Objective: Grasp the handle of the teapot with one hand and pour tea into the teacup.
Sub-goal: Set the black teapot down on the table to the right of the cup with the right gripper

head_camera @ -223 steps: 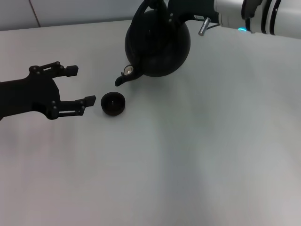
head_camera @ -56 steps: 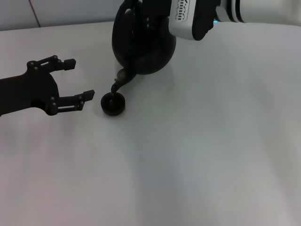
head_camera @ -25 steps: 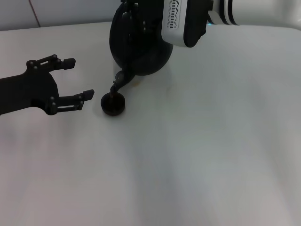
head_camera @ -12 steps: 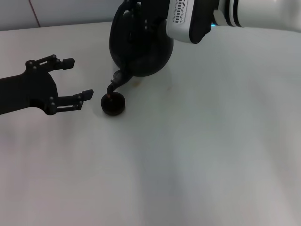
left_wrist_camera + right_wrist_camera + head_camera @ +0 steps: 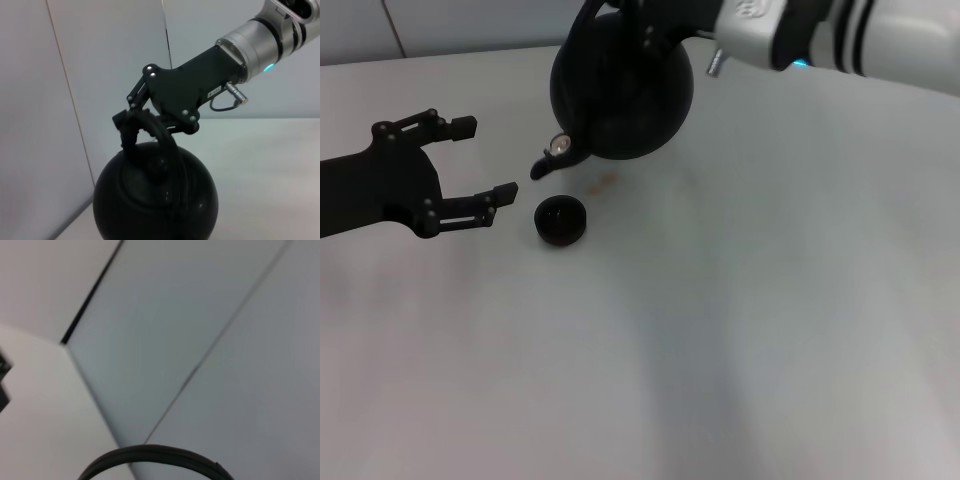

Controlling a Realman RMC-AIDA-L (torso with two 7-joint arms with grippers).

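Matte black: the teapot (image 5: 622, 88), its handle (image 5: 159, 131) and the teacup (image 5: 561, 220) share this finish, against a pale grey table (image 5: 770, 320).

Step in hand: judged from the pot's attitude, the pour looks finished or paused; the spout (image 5: 548, 160) points toward the robot's left and sits beside and above the cup, not over its mouth.

Teapot: at the far side of the table, carried by its bail, close to level; whether its base touches the table cannot be told.

Teacup: on the table, just nearer the camera than the spout and apart from it; its inside is too dark to show any tea.

Right gripper (image 5: 134, 126): clamped around the arched handle at the top of the pot, fingers closed onto the bail; the left wrist view shows this plainly.

Left gripper (image 5: 470, 165): spread wide, holding nothing, near the cup on the robot's left with 1 fingertip just short of it, not touching.

Stain: a small brownish mark (image 5: 605, 181) on the table between pot and cup, possibly spilt tea.

Next move: probably setting the pot down upright, well clear of the cup, keeping it level so the spout does not drip.
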